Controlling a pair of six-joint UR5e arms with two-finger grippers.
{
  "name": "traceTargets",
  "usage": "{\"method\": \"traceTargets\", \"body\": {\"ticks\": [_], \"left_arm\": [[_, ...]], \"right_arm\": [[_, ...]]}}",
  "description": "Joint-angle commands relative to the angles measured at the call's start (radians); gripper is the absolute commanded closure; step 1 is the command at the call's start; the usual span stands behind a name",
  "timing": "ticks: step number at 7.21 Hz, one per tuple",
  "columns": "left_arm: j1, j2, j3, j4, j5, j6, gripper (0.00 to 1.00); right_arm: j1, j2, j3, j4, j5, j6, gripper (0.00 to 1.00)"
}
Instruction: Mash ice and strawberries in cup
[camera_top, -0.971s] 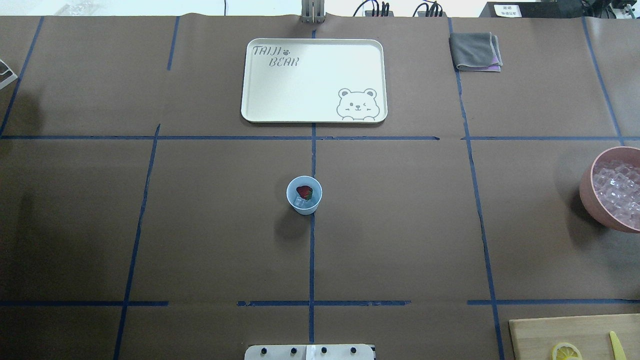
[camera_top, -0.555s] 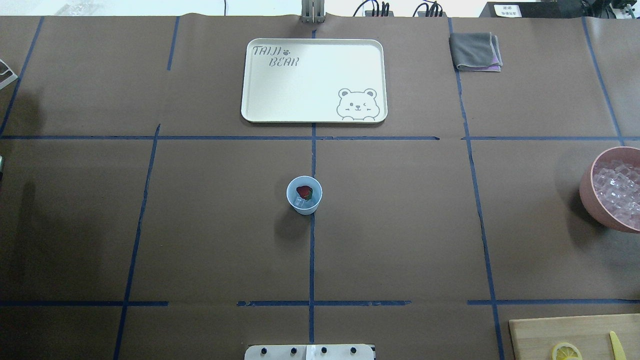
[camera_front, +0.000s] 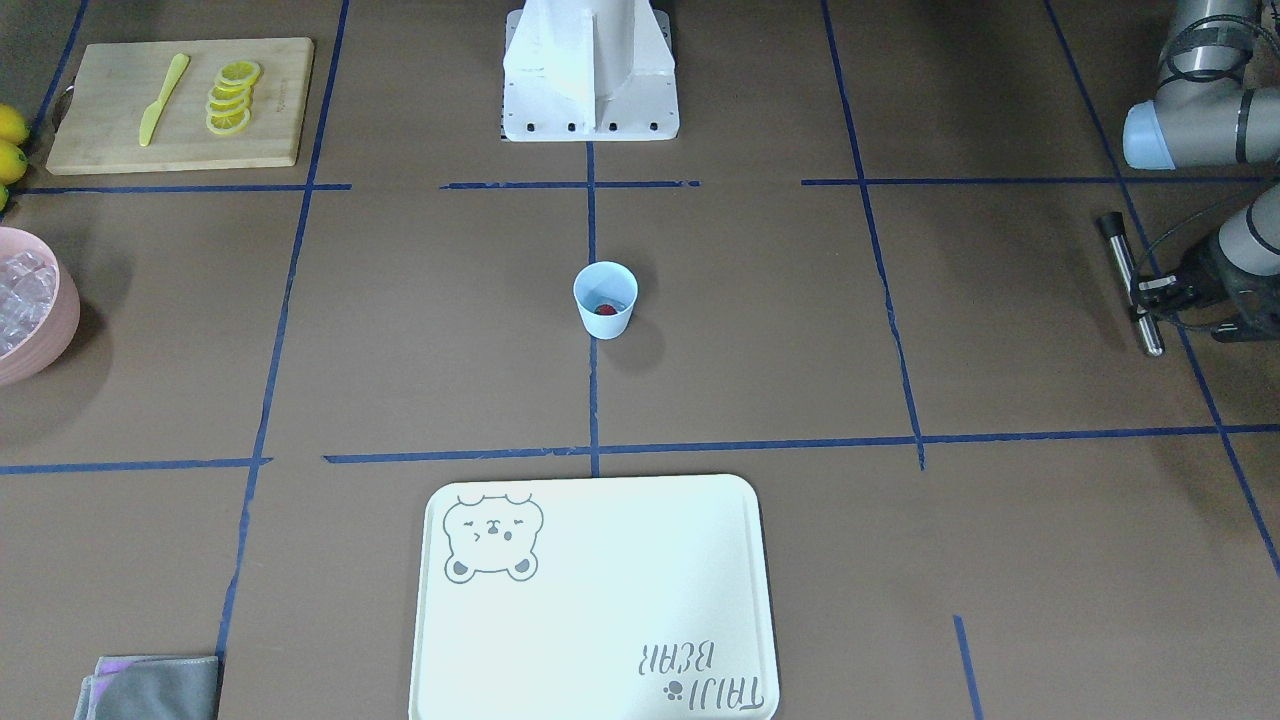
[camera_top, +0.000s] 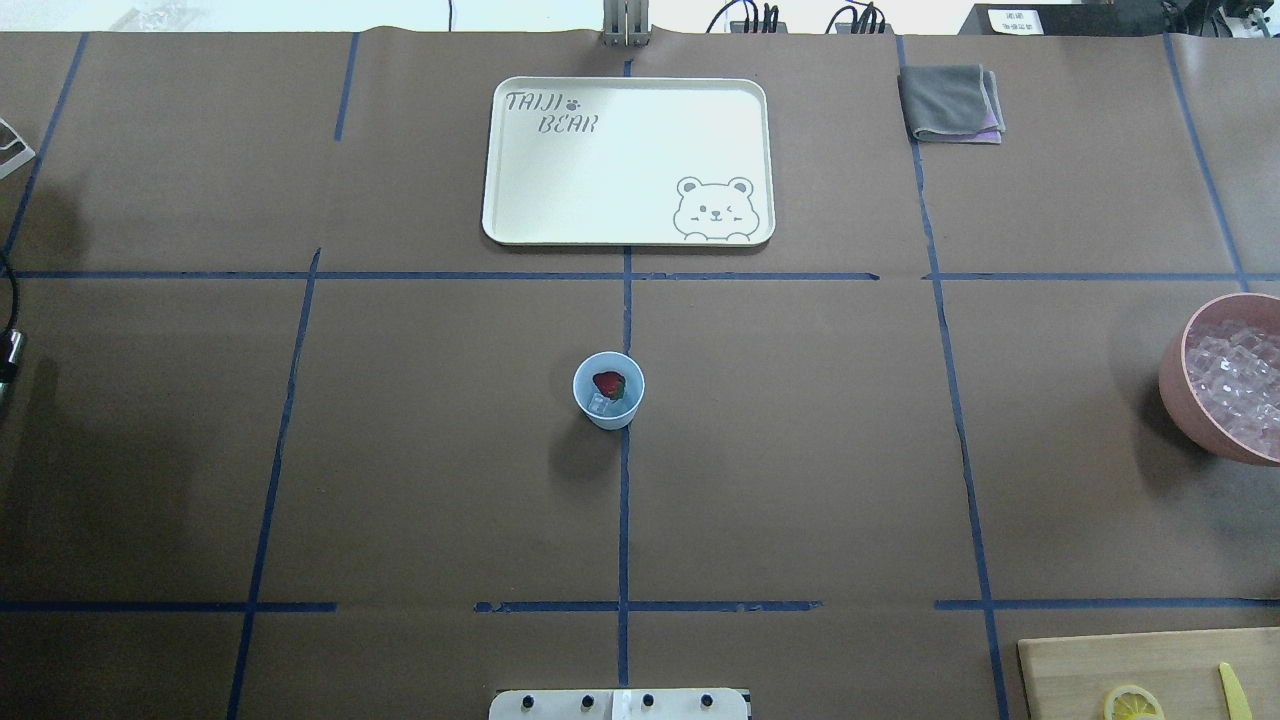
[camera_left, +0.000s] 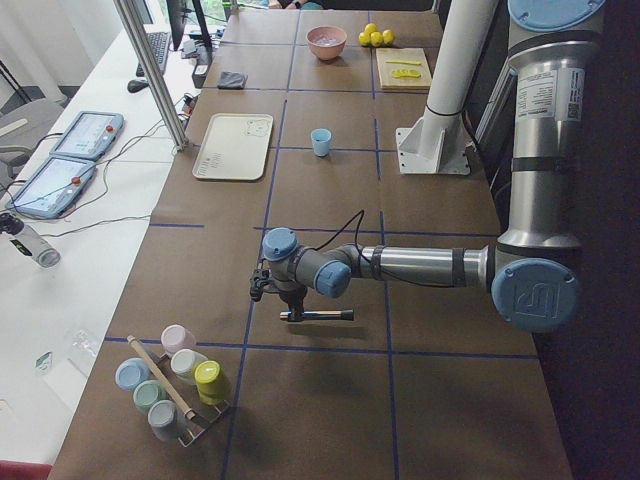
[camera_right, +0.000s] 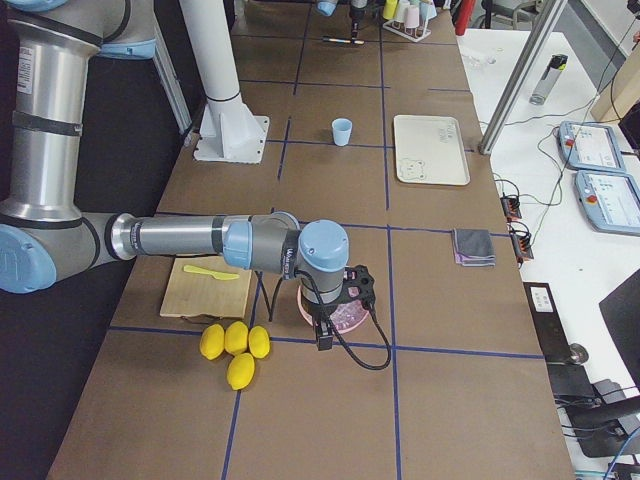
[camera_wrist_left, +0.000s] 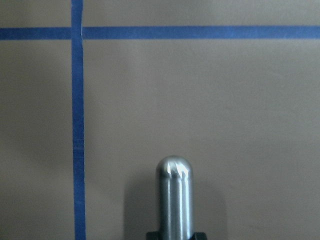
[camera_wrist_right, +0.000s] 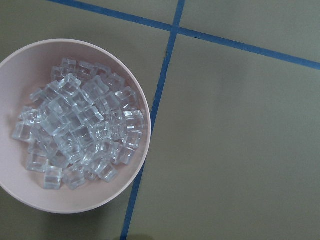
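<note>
- Cup (camera_top: 608, 392) upright at table (camera_top: 800, 450) ctr; strawberry (camera_top: 607, 383) + ice (camera_top: 598, 404) inside.
- L pincer (camera_front: 1143, 293) pinching metal rod (camera_front: 1119, 255), well apart from cup.
- R pincer (camera_right: 325, 336) over pink bowl (camera_wrist_right: 131, 90); empty; open or closed: can't tell.

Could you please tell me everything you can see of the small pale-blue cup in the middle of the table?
The small pale-blue tapered plastic cup is plain, handleless and open-topped, wider at the rim than at the base. It stands upright near the middle of the brown paper-covered table, right at a blue tape line, perhaps overlapping it. Low inside lie one red strawberry and clear ice, seemingly not yet mashed. Nothing else touches the cup.
</note>
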Motion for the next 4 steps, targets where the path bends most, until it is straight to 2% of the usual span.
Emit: {"method": "traceTargets", "body": {"ticks": [1,2,3,4], "left_arm": [[0.002,0.0,0.061,-0.079,0.001,0.006,1.0],[0.008,-0.002,0.098,-0.127,0.001,0.003,0.99],[0.009,-0.004,0.097,-0.122,-0.008,0.002,0.97],[0.009,-0.005,0.097,-0.119,-0.008,0.002,0.89]], "right_arm": [[0.001,-0.002,0.0,0.0,0.0,0.0,0.01],[0.001,-0.002,0.0,0.0,0.0,0.0,0.01],[-0.001,-0.002,0.0,0.0,0.0,0.0,0.01],[0.001,-0.002,0.0,0.0,0.0,0.0,0.01]]}}
